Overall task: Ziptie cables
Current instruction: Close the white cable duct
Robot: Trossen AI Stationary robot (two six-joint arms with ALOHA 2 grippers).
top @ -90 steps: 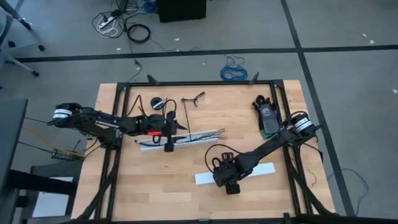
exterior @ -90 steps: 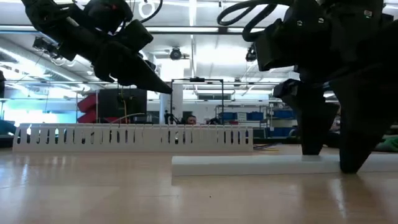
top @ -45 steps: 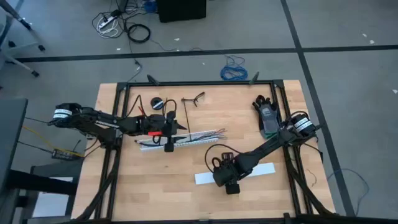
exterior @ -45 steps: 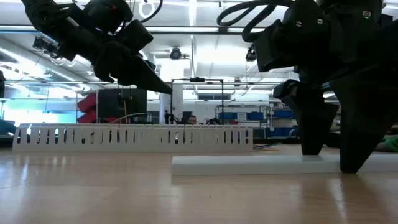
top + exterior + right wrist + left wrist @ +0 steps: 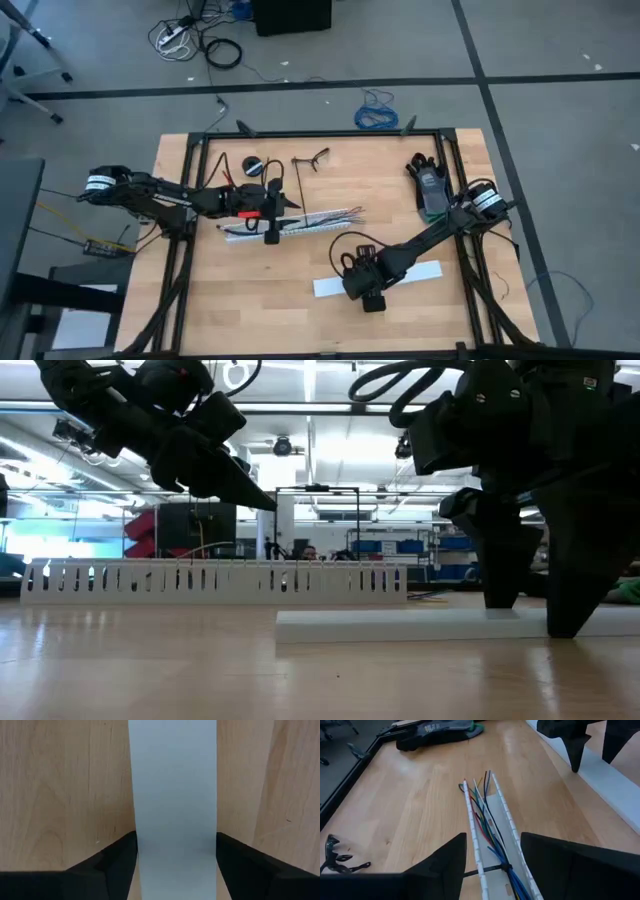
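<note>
No visible change: left gripper (image 5: pixel 492 852) open over cables (image 5: pixel 487 827); right gripper (image 5: pixel 175 852) open astride white strip (image 5: pixel 172 795).

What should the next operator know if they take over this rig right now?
Left gripper: open, hovering over the cables lying in the white slotted strip.
Right gripper: open, fingertips down on the table either side of the flat white cover strip, not closed on it.
Done: one dark tie already wraps the bundle near the left gripper.
Left: the cables' fanned-out far ends look untied; the cover lies apart from the slotted strip.
</note>
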